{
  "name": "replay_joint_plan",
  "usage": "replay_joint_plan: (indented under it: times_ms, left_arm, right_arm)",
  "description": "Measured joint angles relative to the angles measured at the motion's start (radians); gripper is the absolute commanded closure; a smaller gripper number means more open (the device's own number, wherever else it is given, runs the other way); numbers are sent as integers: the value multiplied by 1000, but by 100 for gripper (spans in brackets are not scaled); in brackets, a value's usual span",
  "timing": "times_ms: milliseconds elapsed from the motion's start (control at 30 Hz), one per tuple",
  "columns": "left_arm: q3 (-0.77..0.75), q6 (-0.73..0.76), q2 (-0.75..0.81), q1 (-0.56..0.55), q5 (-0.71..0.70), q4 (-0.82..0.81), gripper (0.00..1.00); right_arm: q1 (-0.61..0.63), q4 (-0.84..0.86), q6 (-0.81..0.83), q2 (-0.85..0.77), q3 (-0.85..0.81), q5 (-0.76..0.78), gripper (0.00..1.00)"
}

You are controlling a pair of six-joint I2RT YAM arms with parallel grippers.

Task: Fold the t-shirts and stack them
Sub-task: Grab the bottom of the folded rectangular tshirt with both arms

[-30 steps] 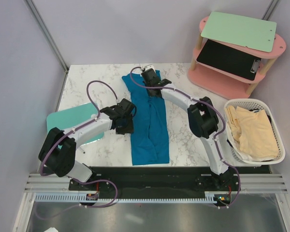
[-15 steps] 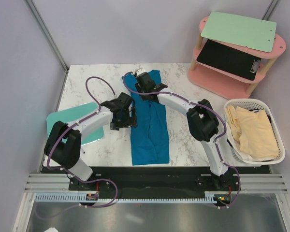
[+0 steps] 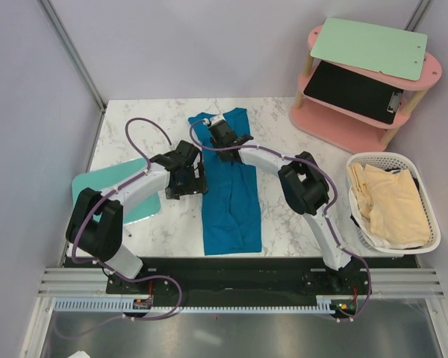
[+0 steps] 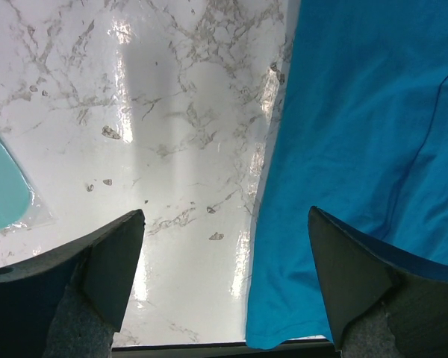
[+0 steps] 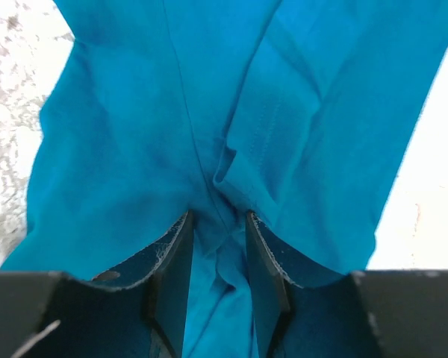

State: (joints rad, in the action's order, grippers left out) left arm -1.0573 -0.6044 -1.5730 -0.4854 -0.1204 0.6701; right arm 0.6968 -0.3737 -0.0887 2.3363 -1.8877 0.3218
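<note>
Folding the teal shirt [image 3: 231, 198], a long strip at the table [image 3: 134, 134] centre: the right gripper [image 5: 216, 246] jaws straddle a cloth ridge at its 12 o'clock end, grip unclear; the left gripper [image 4: 224, 250] jaws are released and empty at its 9 o'clock edge; next probably calls for firm pinches there.

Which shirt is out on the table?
The teal-blue t-shirt, lying in a long strip on the marble table. The cream-yellow t-shirts are heaped in the white basket on the right.
</note>
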Motion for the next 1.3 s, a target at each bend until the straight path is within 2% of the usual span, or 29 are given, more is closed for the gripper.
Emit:
replay_joint_plan:
  times_ms: [367,900,1300]
  left_arm:
    - [23,0,5,0,0,-1,4]
    - [45,0,5,0,6,-15,4]
    - [50,0,5,0,11,-15,4]
  right_arm:
    - [0,10,-3,27,-13,16,59]
    - [0,66,-3,-27,11,52,59]
    - [0,74,-4,52,-62,66,61]
